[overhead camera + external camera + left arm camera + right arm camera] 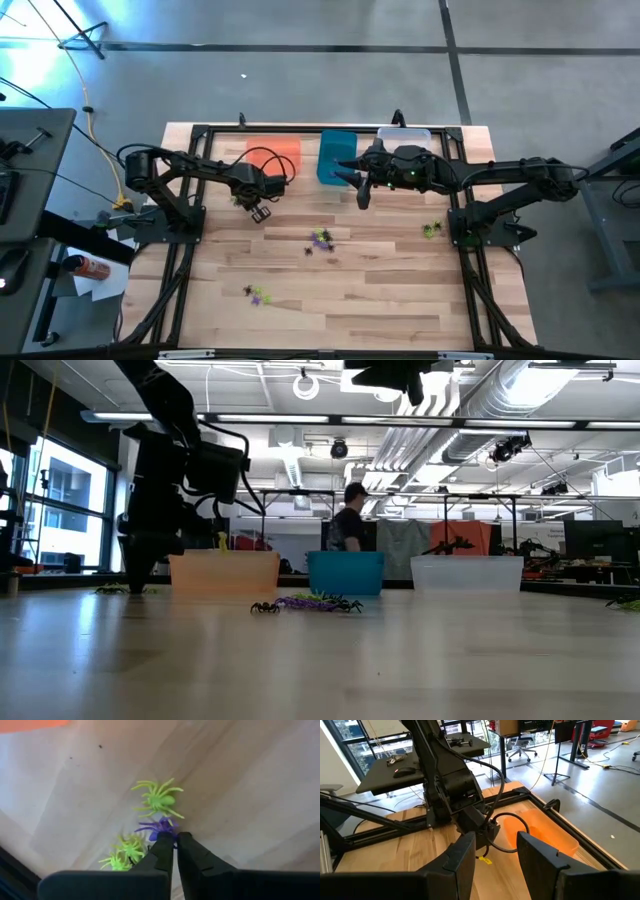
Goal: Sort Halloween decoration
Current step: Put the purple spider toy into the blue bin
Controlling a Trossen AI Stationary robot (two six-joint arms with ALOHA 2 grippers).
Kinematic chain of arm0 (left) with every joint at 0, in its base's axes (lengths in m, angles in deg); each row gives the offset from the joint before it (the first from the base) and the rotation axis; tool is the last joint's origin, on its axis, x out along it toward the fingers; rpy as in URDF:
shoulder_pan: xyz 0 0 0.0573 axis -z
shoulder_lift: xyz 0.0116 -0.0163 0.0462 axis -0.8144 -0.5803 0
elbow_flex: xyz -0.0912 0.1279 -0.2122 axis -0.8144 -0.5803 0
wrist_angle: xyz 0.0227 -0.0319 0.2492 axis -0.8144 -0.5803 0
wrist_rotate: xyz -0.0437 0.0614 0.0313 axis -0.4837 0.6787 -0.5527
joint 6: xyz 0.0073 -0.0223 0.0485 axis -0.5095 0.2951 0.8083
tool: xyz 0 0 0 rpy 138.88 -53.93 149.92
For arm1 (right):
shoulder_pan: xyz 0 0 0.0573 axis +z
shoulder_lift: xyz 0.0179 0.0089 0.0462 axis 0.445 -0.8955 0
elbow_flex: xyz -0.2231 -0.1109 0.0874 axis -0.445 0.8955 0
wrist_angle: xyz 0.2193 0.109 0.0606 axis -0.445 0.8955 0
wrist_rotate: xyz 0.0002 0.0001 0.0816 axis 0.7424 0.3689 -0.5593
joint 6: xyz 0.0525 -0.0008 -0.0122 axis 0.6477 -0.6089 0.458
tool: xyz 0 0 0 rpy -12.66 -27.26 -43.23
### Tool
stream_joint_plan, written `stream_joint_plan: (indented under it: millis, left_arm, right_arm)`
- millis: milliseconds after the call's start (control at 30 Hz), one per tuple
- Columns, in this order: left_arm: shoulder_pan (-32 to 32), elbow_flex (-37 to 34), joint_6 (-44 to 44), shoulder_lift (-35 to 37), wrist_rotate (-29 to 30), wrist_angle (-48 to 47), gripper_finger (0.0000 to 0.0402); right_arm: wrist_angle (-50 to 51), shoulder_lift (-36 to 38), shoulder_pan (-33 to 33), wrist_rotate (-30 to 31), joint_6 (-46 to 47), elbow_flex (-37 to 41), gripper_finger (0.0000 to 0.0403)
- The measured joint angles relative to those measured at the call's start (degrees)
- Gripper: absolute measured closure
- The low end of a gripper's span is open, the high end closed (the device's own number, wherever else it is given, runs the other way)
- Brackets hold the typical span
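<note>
My left gripper (260, 212) is low over the table just in front of the orange bin (272, 158), shut on a purple spider trinket (161, 827). Two yellow-green spiders (157, 799) (125, 851) lie on the wood right beside it. More trinkets (432, 229) lie in small clusters at mid-table (320, 240), near the right arm's base and toward the near edge (257, 295). My right gripper (497, 855) is open and empty, raised high in front of the teal bin (336, 157). My left gripper pinches the purple spider at the rear of its body (165, 834) between its two fingertips (164, 848). It comes from above, pointing down at the table. The spider's legs spread out ahead of the fingertips. Whether it rests on the wood or is lifted, I cannot tell.
Three bins stand in a row along the far edge: orange, teal and a clear bin (405, 137). The black frame rails run along the table's sides. Bare wood lies between the trinket clusters. A person (350, 525) stands in the room behind the table.
</note>
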Motion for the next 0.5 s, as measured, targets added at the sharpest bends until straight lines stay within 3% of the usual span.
stream_joint_plan:
  millis: [167,500]
  left_arm:
    - [-1.2,-0.1,0.4,3.1,-3.7,-0.2,0.0401]
    - [-2.6,-0.1,0.7,14.0,-4.9,-0.7,0.0402]
  right_arm:
    - [0.3,0.0,0.0,0.0,0.1,0.0,0.0261]
    - [0.3,0.0,0.0,0.1,-0.2,0.0,0.0261]
